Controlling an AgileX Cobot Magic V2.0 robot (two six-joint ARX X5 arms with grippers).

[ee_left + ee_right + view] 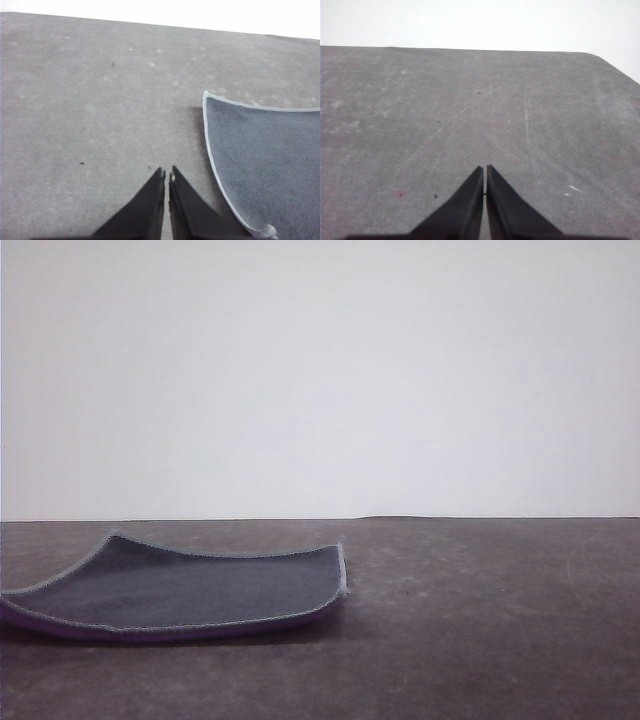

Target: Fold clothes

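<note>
Left tool [167, 175] first: its two dark fingers are pressed almost together, a thin sliver of grey between the tips, nothing pinched. It hangs over bare bench [90, 115], and the cloth [270, 160] lies just beside it, at the lower right of the left wrist picture. The cloth's pale stitched edge sweeps in a curve from its pointed corner near mid-frame down toward the tool's nearer finger; whether edge and finger touch I cannot tell. A small pale lump sits at the cloth's edge in the bottom right corner, too blurred to name.

Over to the right tool [485, 170]: same story, fingers drawn together to a narrow slit, gripping nothing, poised above scuffed grey bench with faint pale scratches running up the frame.

Now the front view. The cloth sits at the lower left of the frame on the dark bench, its left end cut by the frame's edge, grey-blue face up, a purple strip showing along its near edge. It is not flat: the far left corner and the right edge curl upward. Behind the bench, a plain white wall [320, 370].
</note>
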